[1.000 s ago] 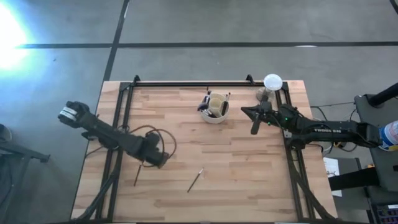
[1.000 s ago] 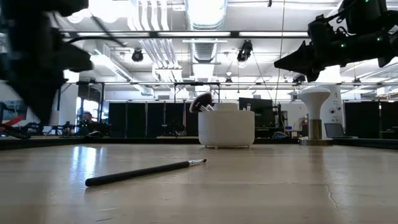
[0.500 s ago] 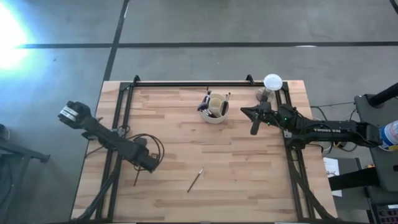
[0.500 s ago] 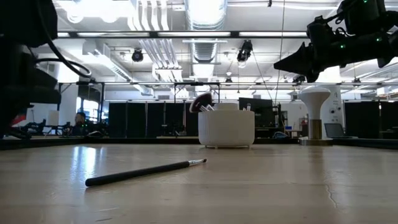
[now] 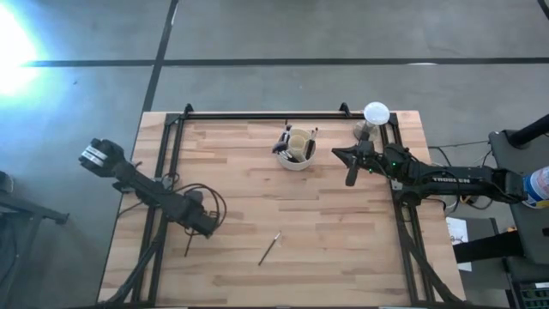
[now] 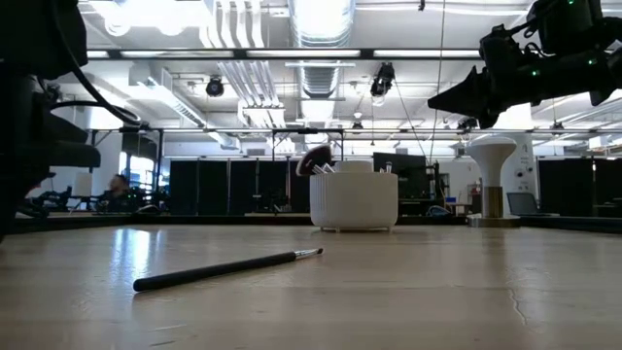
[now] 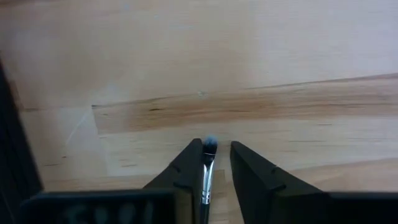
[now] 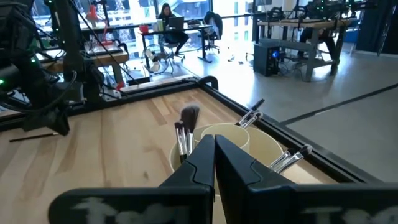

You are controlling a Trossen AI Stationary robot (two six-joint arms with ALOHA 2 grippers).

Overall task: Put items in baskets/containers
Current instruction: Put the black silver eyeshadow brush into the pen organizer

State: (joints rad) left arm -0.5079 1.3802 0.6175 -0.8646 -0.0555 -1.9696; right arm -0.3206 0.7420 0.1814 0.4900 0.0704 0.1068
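A dark thin brush [image 5: 190, 246] lies flat on the wooden table near the left side. My left gripper [image 5: 204, 226] points down over its bristle end, open, one finger on either side of the brush [image 7: 206, 173]. A second brush [image 5: 269, 247] lies flat near the table's middle, also in the low view [image 6: 224, 269]. The cream round holder [image 5: 296, 151] at the far middle has several brushes standing in it. My right gripper [image 5: 336, 153] hangs level just right of the holder [image 8: 231, 138], shut and empty. My left gripper comes from above with its fingers along the brush near its bristle end [image 7: 209, 148]. One finger [image 7: 189, 163] stands right beside the brush; whether it touches I cannot tell. The brush lies flat on the table.
A white globe on a stand [image 5: 376, 113] is at the far right corner. Black rails [image 5: 168, 172] run along the table's left, far and right sides. A cable loop [image 5: 219, 204] hangs by the left arm. Bare wood spans the middle and near right.
My left gripper has sunk toward the table and shifted toward the table's left edge, coming over the dark brush there. Both brushes on the table and the right arm have stayed in place.
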